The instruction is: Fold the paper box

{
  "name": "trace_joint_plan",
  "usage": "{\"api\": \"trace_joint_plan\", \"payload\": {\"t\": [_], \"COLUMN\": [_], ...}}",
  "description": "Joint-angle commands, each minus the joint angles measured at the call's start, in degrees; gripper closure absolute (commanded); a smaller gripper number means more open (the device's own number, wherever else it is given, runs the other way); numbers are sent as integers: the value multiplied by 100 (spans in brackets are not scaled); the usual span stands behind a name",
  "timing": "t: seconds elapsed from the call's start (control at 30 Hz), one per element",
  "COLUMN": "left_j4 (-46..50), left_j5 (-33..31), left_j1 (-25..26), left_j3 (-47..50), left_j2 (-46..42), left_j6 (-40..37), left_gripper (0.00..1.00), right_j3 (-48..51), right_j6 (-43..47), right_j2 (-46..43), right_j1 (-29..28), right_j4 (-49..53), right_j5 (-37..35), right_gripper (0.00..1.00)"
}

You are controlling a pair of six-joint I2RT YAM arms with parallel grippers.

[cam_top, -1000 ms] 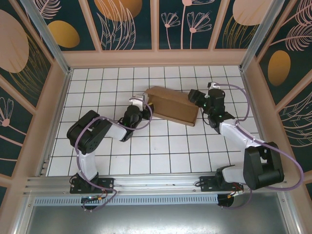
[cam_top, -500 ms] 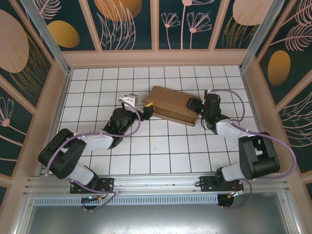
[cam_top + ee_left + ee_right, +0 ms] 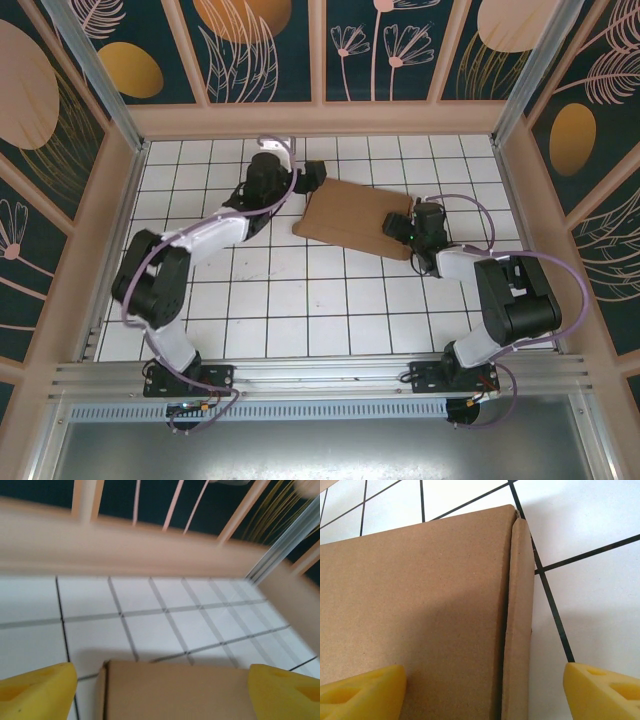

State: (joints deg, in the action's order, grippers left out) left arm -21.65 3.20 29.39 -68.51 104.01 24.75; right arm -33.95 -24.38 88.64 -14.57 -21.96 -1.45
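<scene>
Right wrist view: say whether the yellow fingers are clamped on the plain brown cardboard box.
No: the yellow fingertips stand wide apart, one over the cardboard box, one over white tile.

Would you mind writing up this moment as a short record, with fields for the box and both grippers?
paper box: lying low and flat on the tiled table, askew to the tile lines
left gripper: open, well above the box's far left corner
right gripper: open, straddling the box's right edge flap, one finger over cardboard, one over tile
held: nothing visibly gripped
</scene>
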Motion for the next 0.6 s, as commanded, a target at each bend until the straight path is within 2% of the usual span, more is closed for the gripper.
{"api": "trace_joint_plan", "payload": {"t": [0.0, 0.23, 0.27, 0.4, 0.43, 0.57], "left_j4": [1613, 1622, 1554, 1272, 1178, 1008], "left_j5": [379, 478, 588, 1262, 1404, 1654], "left_j1": [-21, -21, -23, -21, -21, -21], "left_j3": [-466, -557, -520, -434, -387, -249], "left_j2": [756, 1294, 1312, 1400, 1412, 1414], "left_j6": [-1, 89, 106, 300, 379, 547], "left_gripper": [15, 39, 44, 51, 56, 64], "right_j3": [117, -48, -58, -151, -200, -352], "right_j6": [50, 104, 101, 74, 65, -13], "right_j2": [-52, -211, -209, -59, 15, 331], "right_j1": [145, 306, 329, 375, 375, 375], "right_j4": [-141, -107, -115, -153, -143, -200], "right_j5": [159, 596, 663, 946, 1028, 1430], "right_gripper": [18, 19, 19, 19, 19, 24]}}
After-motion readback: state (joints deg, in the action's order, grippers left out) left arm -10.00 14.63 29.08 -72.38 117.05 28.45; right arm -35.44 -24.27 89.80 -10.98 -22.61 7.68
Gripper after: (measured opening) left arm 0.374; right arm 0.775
